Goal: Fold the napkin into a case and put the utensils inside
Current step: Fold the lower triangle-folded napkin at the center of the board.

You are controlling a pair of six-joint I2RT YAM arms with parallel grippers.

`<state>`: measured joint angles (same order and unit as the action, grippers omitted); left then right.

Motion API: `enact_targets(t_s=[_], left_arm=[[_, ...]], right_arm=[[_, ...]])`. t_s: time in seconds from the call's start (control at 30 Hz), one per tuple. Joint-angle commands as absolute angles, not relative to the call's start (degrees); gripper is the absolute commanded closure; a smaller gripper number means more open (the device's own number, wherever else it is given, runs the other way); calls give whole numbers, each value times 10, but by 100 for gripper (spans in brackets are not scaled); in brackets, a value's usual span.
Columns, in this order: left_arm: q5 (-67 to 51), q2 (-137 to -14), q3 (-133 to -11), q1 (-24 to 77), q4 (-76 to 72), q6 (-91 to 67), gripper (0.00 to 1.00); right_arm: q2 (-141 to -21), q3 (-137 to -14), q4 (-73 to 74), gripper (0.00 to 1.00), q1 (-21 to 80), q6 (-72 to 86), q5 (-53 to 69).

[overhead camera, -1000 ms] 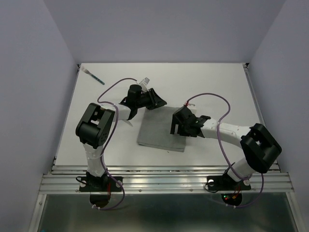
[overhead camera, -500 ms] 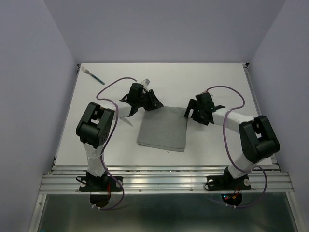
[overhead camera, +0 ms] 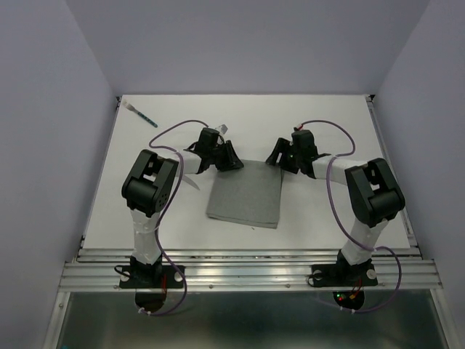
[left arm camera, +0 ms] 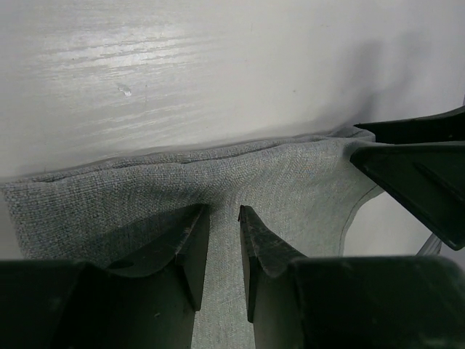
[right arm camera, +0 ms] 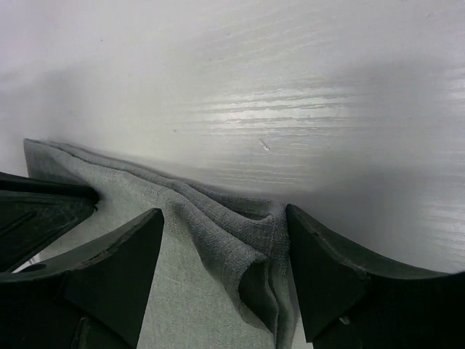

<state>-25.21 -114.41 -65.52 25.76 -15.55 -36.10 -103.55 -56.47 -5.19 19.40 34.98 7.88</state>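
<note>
Napkin (overhead camera: 245, 196): looks soft, limp, light; best taken at its far corners.
Left gripper (left arm camera: 224, 212): narrow; pinch unclear.
Right gripper (right arm camera: 224, 214): wide, straddling the bunched corner.

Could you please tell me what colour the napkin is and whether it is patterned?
The napkin is plain grey, unpatterned; left wrist view shows it best.

My top view is bright and even, with soft light coming from above. The white table (overhead camera: 327, 123) looks clean and sharp there, and only small dark shadows sit under the arms (overhead camera: 149, 190). Up close, the left gripper (left arm camera: 224, 212) is black and fuzzy, and it throws a dark shadow on the napkin (left arm camera: 290, 171) just to its left. Ahead of the right gripper (right arm camera: 222, 215), I see the table shine in white streaks and turn blurry farther off.
</note>
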Motion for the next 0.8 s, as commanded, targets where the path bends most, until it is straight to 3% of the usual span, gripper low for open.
enact_targets(t_s=[0.0, 0.13, 0.3, 0.43, 0.77], left_arm=[[-251, -1146, -672, 258, -152, -343, 65], [-251, -1149, -667, 258, -152, -343, 65], [-246, -1145, -652, 258, -157, -347, 65], [-247, -1142, -641, 258, -169, -355, 65], [-250, -1131, -626, 258, -177, -356, 66]], right_arm=[[-1049, -556, -73, 32, 191, 366, 96], [-1048, -553, -77, 40, 191, 376, 99], [-1039, -536, -82, 32, 191, 387, 105], [-1033, -512, -107, 32, 191, 408, 112], [-1014, -510, -107, 57, 191, 423, 83]])
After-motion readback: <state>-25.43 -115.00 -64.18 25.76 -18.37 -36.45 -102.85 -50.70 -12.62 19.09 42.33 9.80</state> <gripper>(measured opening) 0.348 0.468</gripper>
